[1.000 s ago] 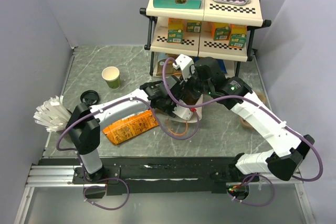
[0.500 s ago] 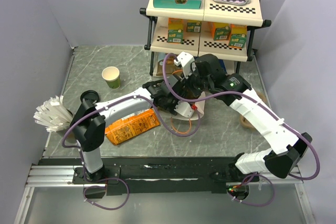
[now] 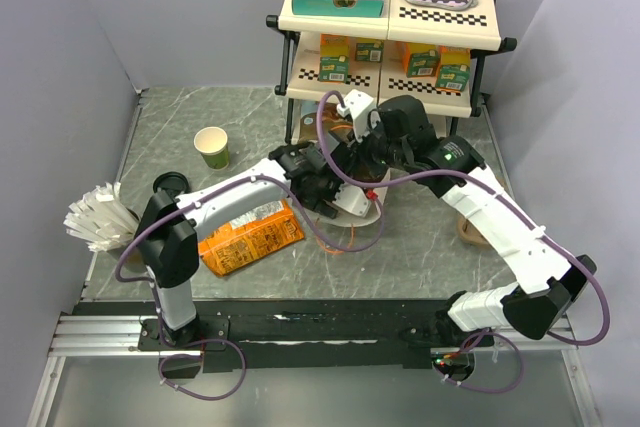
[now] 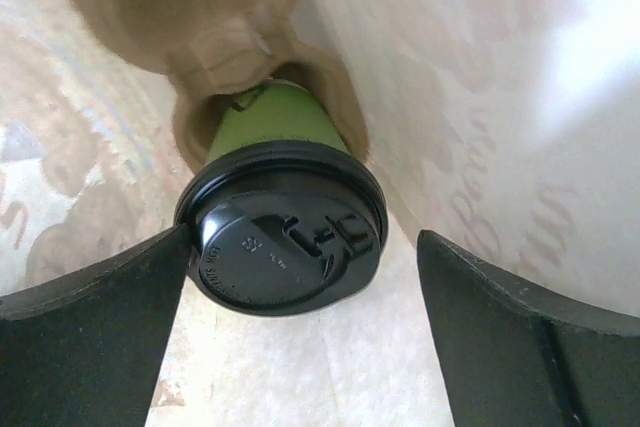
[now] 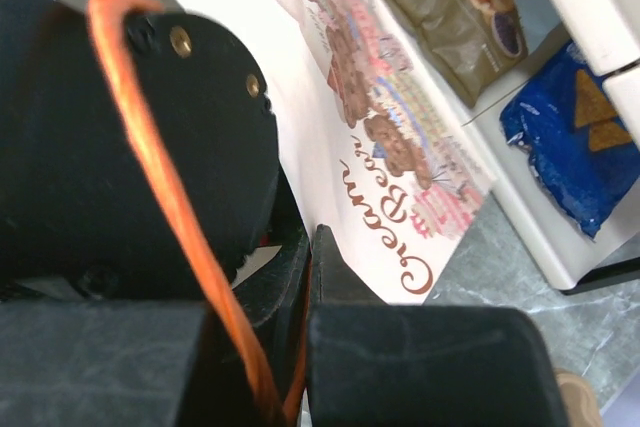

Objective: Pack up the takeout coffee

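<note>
Takeout coffee (image 4: 285, 247) sits at the centre of the left wrist view, inside the paper bag (image 4: 480, 97), its green body set in a brown cardboard carrier (image 4: 220, 57) and its black lid facing the camera. The left gripper (image 4: 305, 237) is spread wide on either side of the lid and grips nothing. In the right wrist view, the right gripper (image 5: 308, 272) is pinched on the bag's rim, low in the frame beside the orange handle (image 5: 150, 127).

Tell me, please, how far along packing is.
Done: the small dark green paper cup with black plastic lid sits in a brown cardboard holder inside the white paper bag. In hand: left gripper open around the lid; right gripper pinching the bag's edge. Left: probably withdraw that arm, release the bag.
</note>
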